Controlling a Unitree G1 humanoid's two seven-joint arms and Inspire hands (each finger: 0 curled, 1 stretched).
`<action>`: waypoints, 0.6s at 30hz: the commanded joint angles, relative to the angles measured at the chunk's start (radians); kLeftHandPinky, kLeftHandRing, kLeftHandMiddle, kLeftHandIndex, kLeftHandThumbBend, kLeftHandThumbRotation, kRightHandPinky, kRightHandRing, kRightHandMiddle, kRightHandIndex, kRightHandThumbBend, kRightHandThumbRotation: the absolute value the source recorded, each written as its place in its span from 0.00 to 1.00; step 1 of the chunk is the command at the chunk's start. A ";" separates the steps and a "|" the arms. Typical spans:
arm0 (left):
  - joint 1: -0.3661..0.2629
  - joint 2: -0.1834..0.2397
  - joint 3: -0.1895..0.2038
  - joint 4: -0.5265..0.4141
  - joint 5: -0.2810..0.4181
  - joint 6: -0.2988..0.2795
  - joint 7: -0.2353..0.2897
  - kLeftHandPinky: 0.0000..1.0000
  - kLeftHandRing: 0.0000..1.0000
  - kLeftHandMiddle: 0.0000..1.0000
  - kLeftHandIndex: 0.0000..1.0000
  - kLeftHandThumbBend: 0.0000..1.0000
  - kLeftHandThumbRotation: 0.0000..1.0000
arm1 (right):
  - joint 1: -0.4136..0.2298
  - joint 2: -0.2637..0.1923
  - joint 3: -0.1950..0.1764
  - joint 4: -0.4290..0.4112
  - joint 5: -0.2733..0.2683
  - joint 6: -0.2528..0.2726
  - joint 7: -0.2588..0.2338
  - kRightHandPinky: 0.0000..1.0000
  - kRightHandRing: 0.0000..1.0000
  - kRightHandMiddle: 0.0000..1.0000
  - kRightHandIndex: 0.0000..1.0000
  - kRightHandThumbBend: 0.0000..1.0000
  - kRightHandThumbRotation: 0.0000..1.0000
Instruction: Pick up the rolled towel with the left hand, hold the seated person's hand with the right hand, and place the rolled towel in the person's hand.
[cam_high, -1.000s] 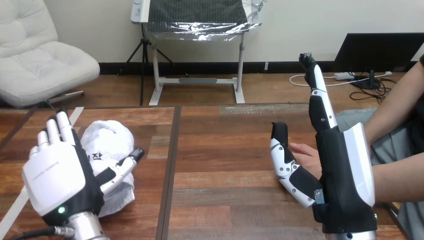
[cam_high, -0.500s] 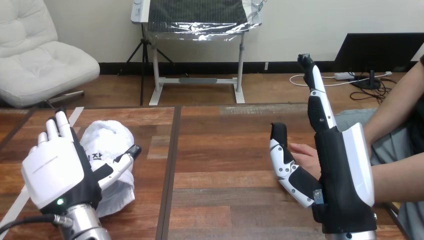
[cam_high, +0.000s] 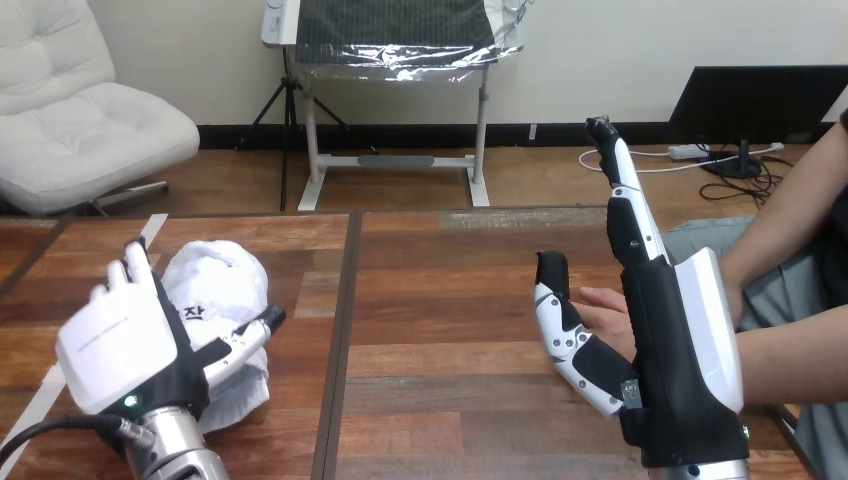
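A: How many of each thing are on view?

B: One rolled towel (cam_high: 218, 288), two robot hands, and one hand of the person, all at wooden tables pushed together.

A: Where is the towel?

B: In the lower left of the frame. It is white and bunched, and it lies on the tabletop, well apart from the person's hand (cam_high: 605, 308).

A: And the left robot hand (cam_high: 115, 345)?

B: It is also at the lower left, with its white back turned to the camera. It hovers open by the towel's left and near side and covers part of the cloth. It has not clasped the towel yet.

A: What about the right robot hand (cam_high: 680, 370)?

B: It stands on edge at the lower right of the frame. It is released, with its fingers (cam_high: 628, 212) straight and pointing toward the top of the frame. Its thumb (cam_high: 560, 320) is spread out to the left.

A: How does the person's hand sit next to it?

B: It comes in from the right edge, just above the tabletop. It shows in the gap between that thumb and the palm, and the rest of it is hidden behind the robot hand. Nothing curls round it, and whether the two touch cannot be told.
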 joint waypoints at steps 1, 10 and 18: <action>-0.080 0.032 -0.018 0.018 0.003 0.012 -0.013 0.84 0.89 0.94 0.96 0.98 0.80 | -0.039 0.008 -0.025 -0.032 0.010 -0.008 -0.004 1.00 1.00 1.00 1.00 0.00 0.00; -0.084 0.040 -0.025 0.027 -0.024 0.028 -0.039 0.85 0.89 0.93 0.95 0.97 0.77 | -0.035 0.003 -0.035 -0.037 0.019 -0.005 0.010 1.00 1.00 1.00 1.00 0.00 0.00; -0.087 0.049 -0.032 0.043 -0.033 0.035 -0.042 0.84 0.88 0.92 0.94 0.96 0.76 | -0.033 0.001 -0.040 -0.038 0.015 -0.005 0.020 1.00 1.00 1.00 1.00 0.00 0.00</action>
